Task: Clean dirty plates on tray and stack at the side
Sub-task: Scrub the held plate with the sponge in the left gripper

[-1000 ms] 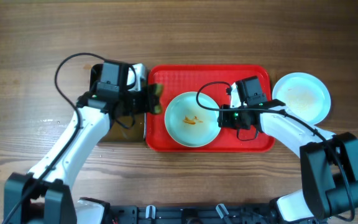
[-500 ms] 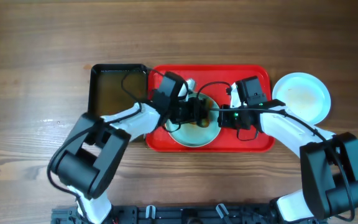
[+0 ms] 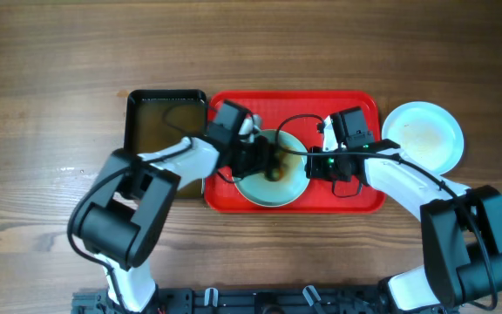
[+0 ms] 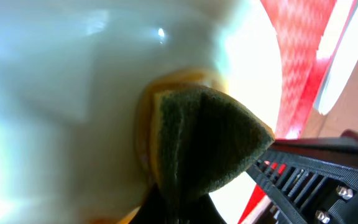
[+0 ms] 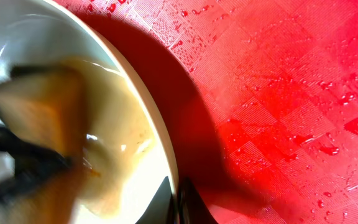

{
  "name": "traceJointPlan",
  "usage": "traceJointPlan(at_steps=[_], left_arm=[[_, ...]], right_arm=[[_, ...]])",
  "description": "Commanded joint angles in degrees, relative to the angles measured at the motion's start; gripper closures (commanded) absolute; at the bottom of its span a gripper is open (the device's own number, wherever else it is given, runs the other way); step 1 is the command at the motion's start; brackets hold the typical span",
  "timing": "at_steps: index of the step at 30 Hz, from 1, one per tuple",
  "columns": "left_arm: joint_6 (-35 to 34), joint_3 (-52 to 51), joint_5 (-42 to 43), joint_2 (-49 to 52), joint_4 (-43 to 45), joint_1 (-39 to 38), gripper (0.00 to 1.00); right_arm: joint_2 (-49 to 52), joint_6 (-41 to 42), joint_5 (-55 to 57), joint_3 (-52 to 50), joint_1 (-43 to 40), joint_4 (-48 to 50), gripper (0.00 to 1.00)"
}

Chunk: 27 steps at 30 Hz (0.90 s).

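A pale plate [image 3: 279,188] with an orange sauce smear lies on the red tray [image 3: 356,197]. My left gripper [image 3: 271,164] is shut on a green and yellow sponge [image 4: 197,140] and presses it on the plate's middle [image 4: 55,93], where brownish liquid spreads. My right gripper [image 3: 310,164] is shut on the plate's right rim, seen pinched between the fingers in the right wrist view [image 5: 178,202]. The sponge [image 5: 42,106] and wet plate [image 5: 138,177] also show there. Another pale plate [image 3: 422,136] sits on the table, right of the tray.
A black basin [image 3: 164,131] with brownish water stands against the tray's left side. The tray surface [image 5: 278,93] is wet with drops. The wooden table [image 3: 50,78] stretches around.
My left arm has swung from the basin's edge over the tray and brought the sponge onto the plate's middle, then shifted slightly left. The right gripper has held still on the rim.
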Motion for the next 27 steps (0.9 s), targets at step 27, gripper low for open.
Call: traceJointPlan(at_steps=[27], left_arm=[[2.7,-1.4,2.0,-2.2,3.3,-5.2,0.96]], right_arm=[[0.5,0.4,0.2,-0.5,0.3,-0.1,0.96]])
